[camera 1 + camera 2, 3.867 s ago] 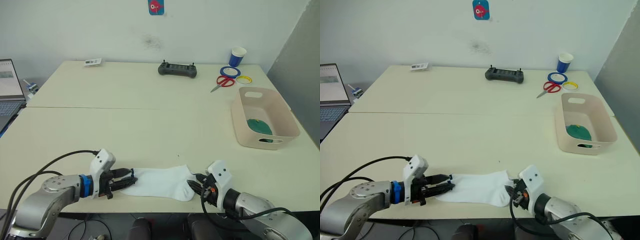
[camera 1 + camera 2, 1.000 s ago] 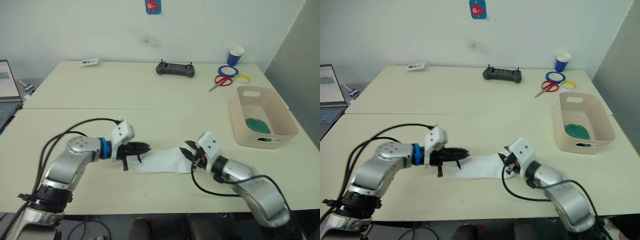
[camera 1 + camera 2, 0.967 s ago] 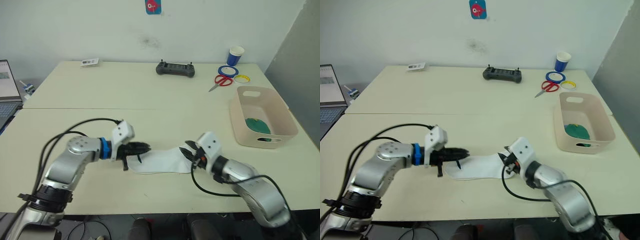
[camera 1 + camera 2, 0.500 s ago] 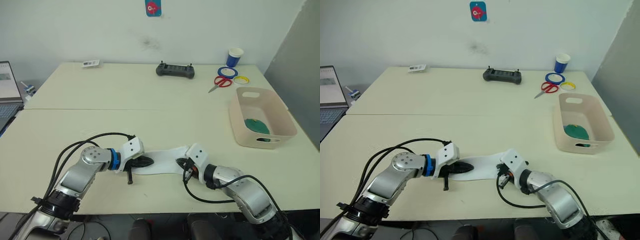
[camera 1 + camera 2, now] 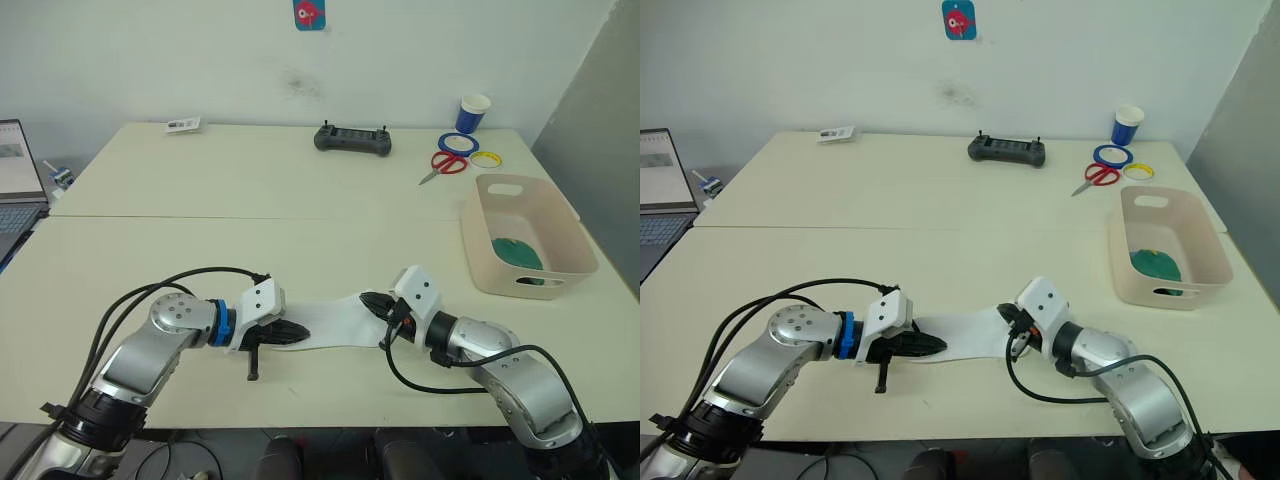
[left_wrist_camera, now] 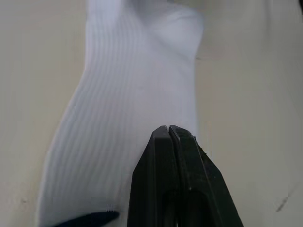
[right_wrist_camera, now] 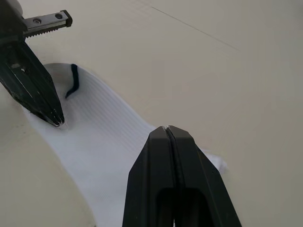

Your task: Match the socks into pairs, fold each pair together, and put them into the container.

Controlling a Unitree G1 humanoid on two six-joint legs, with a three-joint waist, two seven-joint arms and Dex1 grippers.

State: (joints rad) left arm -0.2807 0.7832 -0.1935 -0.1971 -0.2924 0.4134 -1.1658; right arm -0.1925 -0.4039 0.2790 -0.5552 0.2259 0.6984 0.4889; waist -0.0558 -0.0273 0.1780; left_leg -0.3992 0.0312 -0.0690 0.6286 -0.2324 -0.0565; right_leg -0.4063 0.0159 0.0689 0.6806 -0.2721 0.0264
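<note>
One white sock (image 5: 330,322) with a small navy mark (image 7: 72,80) lies flat on the table near the front edge. My left gripper (image 5: 293,331) is shut, and its tip (image 6: 168,127) rests on the sock's left part. My right gripper (image 5: 370,302) is also shut. Its tip (image 7: 165,127) lies over the sock's right end, and I see no fabric between the fingers. The beige-pink container (image 5: 500,280) stands at the right, apart from both arms. A dark green sock (image 5: 518,252) lies inside it.
At the back of the table are a black controller (image 5: 354,139), red scissors (image 5: 445,163), blue (image 5: 459,143) and yellow (image 5: 487,158) tape rolls, a paper cup (image 5: 473,112) and a small card (image 5: 183,125). A laptop (image 5: 20,175) sits at the far left.
The right gripper's jaws have closed at the sock's right end. The left gripper has closed and has shifted over the sock's left part. The head view has shifted a little.
</note>
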